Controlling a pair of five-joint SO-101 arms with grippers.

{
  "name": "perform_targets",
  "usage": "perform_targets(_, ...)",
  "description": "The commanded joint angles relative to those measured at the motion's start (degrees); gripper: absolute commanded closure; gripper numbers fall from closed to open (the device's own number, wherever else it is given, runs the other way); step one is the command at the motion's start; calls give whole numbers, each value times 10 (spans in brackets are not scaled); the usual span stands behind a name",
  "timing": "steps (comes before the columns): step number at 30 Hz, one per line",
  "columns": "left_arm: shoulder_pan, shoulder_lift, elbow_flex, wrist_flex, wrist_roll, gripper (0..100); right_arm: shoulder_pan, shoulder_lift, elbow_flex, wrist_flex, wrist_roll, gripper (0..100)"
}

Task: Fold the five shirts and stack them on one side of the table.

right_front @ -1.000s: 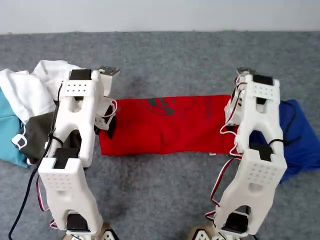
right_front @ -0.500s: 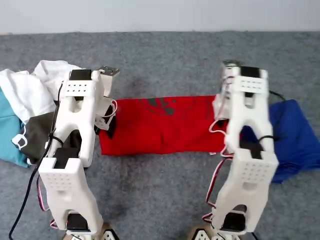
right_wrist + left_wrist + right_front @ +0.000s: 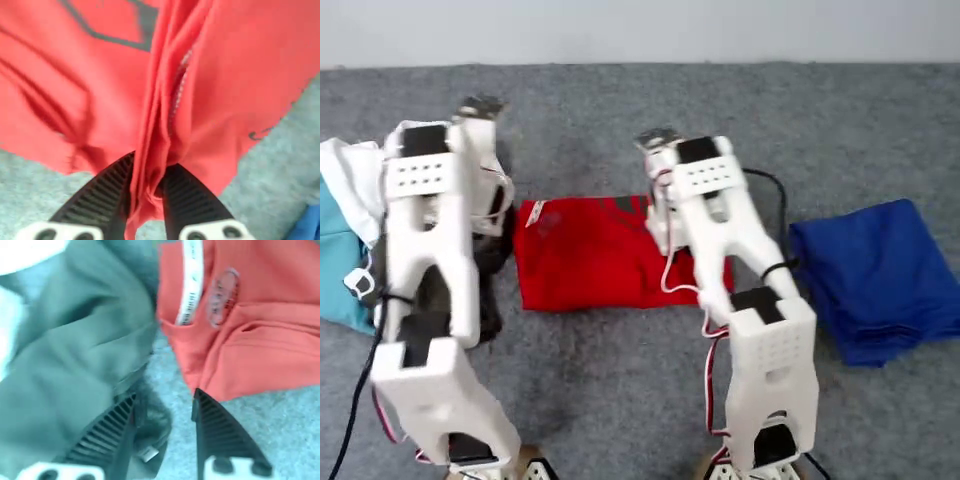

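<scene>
**A:** Where is the red shirt, and what holds it?

**B:** The red shirt [image 3: 585,265] lies on the grey table [image 3: 620,380], near the folded blue shirt [image 3: 875,280] but apart from it. The right gripper [image 3: 150,165] is closed on a bunched edge of it, and the cloth rises as a ridge of several layers into the jaws. The left gripper [image 3: 165,397] has its jaws apart and holds nothing. It is over the dark grey shirt [image 3: 75,365], just beside the red shirt's edge that is farthest from the blue shirt.

**A:** How will the shirt handle?

**B:** I judge it light and very soft, with no stiffness. It will hang and wrinkle from any single point, and a thin pinch could slip out. I think it is better to hold it at a hem or corner, with all layers together, and to carry it low so the fold lands flat.
</scene>
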Motion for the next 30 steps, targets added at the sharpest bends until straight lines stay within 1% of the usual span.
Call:
perform_targets(1, -36, -84, 11, 14, 1, 845, -44, -10, -43, 4, -2, 988)
perform_targets(6, -79, -164, 59, 14, -2, 845, -94, -4, -103, -1, -2, 988)
perform_targets(11, -98, -213, 106, 14, -3, 845, -145, -2, -105, -51, -2, 988)
perform_targets(18, -131, -251, 113, 14, -3, 845, -204, 34, -109, -100, -2, 988)
perform_targets(25, -136, -253, 114, 14, -3, 845, -233, 47, -109, -125, -2, 988)
perform_targets(30, -136, -255, 114, 14, -3, 845, -234, 58, -109, -138, -2, 988)
